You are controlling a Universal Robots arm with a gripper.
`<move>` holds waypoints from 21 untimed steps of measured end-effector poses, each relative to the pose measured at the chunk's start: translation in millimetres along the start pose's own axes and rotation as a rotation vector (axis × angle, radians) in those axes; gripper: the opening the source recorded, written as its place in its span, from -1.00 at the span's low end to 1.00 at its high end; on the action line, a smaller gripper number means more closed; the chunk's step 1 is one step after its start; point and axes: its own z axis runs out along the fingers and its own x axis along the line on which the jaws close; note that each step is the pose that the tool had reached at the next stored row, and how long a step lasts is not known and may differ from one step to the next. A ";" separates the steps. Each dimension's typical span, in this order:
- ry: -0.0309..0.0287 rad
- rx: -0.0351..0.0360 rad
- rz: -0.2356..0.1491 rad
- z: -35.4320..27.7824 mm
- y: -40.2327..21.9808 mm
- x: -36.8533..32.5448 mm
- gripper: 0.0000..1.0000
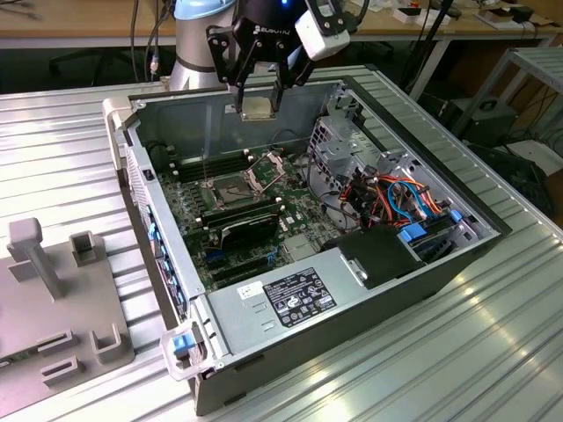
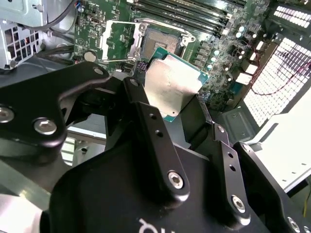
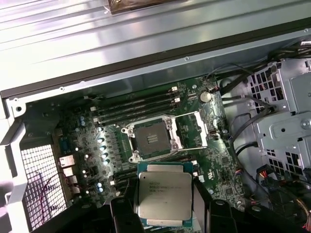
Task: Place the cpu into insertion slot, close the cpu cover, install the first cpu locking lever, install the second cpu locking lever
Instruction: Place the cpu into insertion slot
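Over open PC case (image 1: 189, 123), cpu (image 3: 164, 196) is pinched by gripper (image 1: 258, 104); insertion slot (image 3: 148, 140) seen empty w/ cpu cover (image 3: 192, 128) open.

- The cpu (image 3: 164, 193) shows its silver-grey top to the camera, gripped between the black fingers (image 3: 121, 213) of the gripper (image 3: 167, 213).
- It hangs over the green motherboard (image 3: 223, 160), just beside the insertion slot (image 3: 149, 141) and not in it.
- The slot's dark centre is exposed inside its silvery rim.
- The cpu cover (image 3: 192, 128) is swung open on the side toward the perforated drive cage (image 3: 286, 111).
- Long black memory slots (image 3: 136, 108) run between the slot and the grey case wall (image 3: 146, 63).
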 end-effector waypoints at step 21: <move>-0.0029 0.0015 0.065 0.2 1.0 0.0 0.08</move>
